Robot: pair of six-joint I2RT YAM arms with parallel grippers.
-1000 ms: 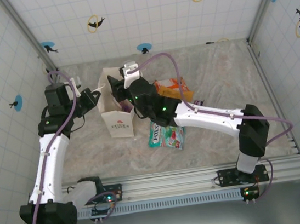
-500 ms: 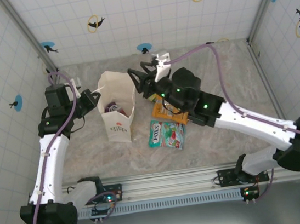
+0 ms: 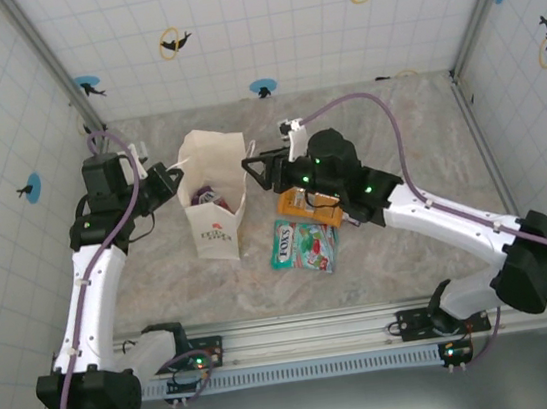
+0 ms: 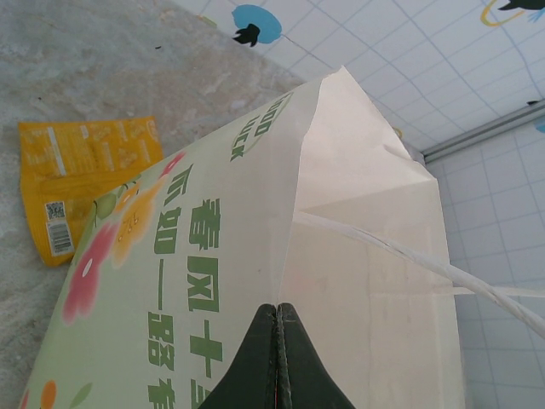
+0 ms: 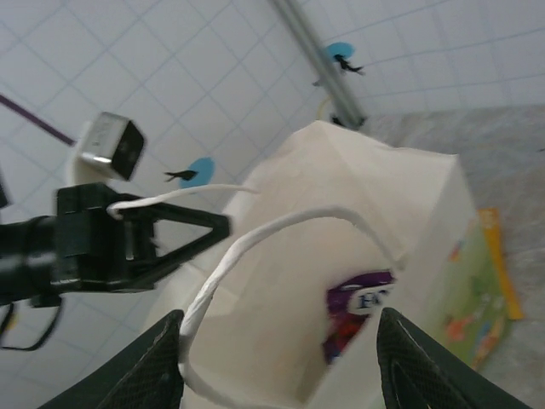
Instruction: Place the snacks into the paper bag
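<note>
- The paper bag (image 3: 217, 222) is white, stands upright with its top open, and has a red logo on its near side.
- A purple packet (image 5: 362, 302) lies inside it.
- An orange packet (image 3: 310, 208) and a teal packet (image 3: 302, 245) lie flat just right of the bag.

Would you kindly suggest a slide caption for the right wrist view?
Open right pincer looks into the paper bag, a purple snack inside, while the left pincer grips its rope handle.

Teal flat glossy packet (image 3: 302, 246), near centre: "FOX'S", white lettering. Tall white paper bag (image 4: 170, 256), left: green "LUCK" + Chinese chars incl. 春风; rest illegible.
</note>
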